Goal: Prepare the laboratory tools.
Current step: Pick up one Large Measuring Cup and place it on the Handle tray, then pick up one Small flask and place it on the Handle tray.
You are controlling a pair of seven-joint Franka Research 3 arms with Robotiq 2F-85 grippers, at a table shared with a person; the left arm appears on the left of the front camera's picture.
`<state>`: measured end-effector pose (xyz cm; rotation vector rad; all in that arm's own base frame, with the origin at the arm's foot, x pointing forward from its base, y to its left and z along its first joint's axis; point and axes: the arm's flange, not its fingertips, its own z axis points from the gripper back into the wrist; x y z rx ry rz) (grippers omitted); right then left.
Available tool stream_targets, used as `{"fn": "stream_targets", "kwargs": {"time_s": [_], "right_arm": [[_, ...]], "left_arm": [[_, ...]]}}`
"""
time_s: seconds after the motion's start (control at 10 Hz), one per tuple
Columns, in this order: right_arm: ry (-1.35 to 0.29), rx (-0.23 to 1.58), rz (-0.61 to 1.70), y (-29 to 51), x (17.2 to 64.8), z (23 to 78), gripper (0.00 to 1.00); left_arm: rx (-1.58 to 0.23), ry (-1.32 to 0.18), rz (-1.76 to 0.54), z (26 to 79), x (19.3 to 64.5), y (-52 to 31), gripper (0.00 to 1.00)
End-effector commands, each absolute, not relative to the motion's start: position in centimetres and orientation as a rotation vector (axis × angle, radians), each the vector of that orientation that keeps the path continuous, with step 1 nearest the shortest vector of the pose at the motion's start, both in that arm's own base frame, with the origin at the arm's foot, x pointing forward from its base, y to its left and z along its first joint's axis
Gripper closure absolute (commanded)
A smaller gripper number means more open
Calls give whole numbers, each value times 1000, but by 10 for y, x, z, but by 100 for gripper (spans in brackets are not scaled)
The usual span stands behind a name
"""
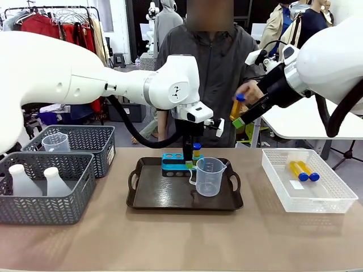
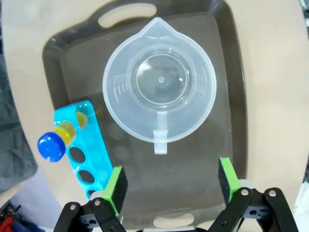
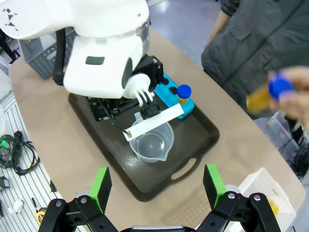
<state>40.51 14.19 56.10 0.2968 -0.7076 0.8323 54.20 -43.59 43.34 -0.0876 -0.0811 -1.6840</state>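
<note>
Beaker point(image 2: 161, 87) — spout near tray point(image 2: 231, 72) rim (left fingers point(image 2: 116, 186) wide).

Tray point(image 1: 164, 199) at centre of table point(image 1: 255, 238). On it: tube rack point(image 1: 173, 164) at far edge, 1 capped tube point(image 1: 196, 152) standing in its right end; beaker point(image 1: 209, 177) just in front. Left: 2 mesh baskets point(image 1: 45, 198), the near one holding 2 conical flasks point(image 1: 20, 180), the far one a second beaker point(image 1: 55, 141). Right: plastic basket point(image 1: 277, 174) with 2 tubes point(image 1: 303, 170) lying inside.

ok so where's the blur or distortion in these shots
Right wrist view: the person's hand and its tube are smeared by motion, while the tray is sharp. Left wrist view: the wide lens bows the tray's edges; the beaker is crisp. Front view: evenly lit, that hand slightly soft.
</note>
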Motion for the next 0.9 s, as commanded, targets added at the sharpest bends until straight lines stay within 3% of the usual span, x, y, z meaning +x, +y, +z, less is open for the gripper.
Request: {"fn": "stream_targets", "kwargs": {"time_s": [0.0, 0.8], "right_arm": [[-707, 310, 836, 142, 404, 562, 0], [-707, 310, 836, 142, 404, 562, 0]], "left_arm": [[-93, -115, -1682, 441, 521, -420, 0], [-64, -105, -1679, 451, 529, -427, 0]]}}
